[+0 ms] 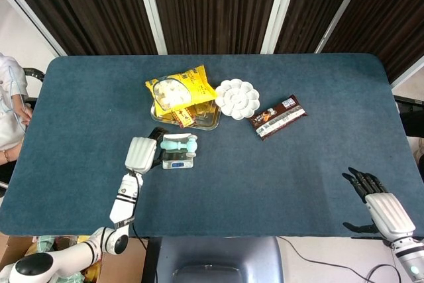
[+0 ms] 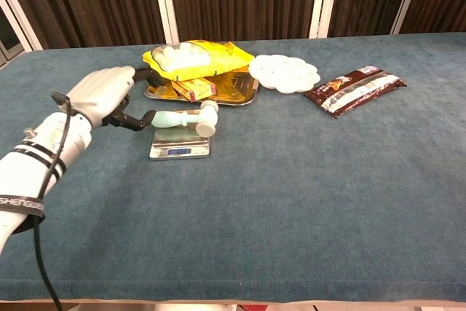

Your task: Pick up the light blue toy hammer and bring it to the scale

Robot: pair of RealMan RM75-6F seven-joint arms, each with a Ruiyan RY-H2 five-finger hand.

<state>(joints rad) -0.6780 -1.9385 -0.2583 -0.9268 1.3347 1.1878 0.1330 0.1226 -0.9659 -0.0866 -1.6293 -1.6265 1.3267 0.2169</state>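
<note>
The light blue toy hammer lies on its side on top of the small silver scale, head to the right and handle to the left. My left hand hovers just left of the scale. Its dark fingertips are spread close to the handle's end, and it holds nothing. My right hand is far off at the table's near right corner, fingers apart and empty; only the head view shows it.
Behind the scale sits a metal tray with a yellow snack bag on it. A white flower-shaped dish and a brown snack packet lie to the right. A person sits at the left edge.
</note>
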